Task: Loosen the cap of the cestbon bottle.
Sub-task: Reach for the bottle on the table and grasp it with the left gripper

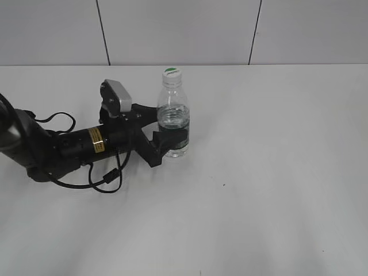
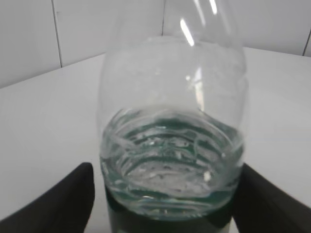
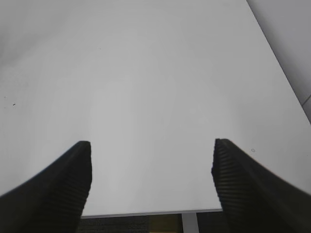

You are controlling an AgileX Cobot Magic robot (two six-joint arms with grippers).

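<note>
Right, I've got the bottle point(image 1: 173, 118) standing upright on the white table point(image 1: 276, 172), left of the middle, with its cap point(image 1: 171, 72) on the neck, green top up. It is about half full of clear water; on my left wrist feed the waterline sits just above the dark green label, and the bottle point(image 2: 172, 126) fills most of that view. My left arm point(image 1: 75, 146) lies low along the table, reaching in from the left edge. Its gripper point(image 1: 167, 140) is closed around the label band, one finger point(image 2: 58, 206) on each side. My right gripper point(image 3: 151, 182) is spread wide with nothing in it, looking down on bare table point(image 3: 155, 73).
</note>
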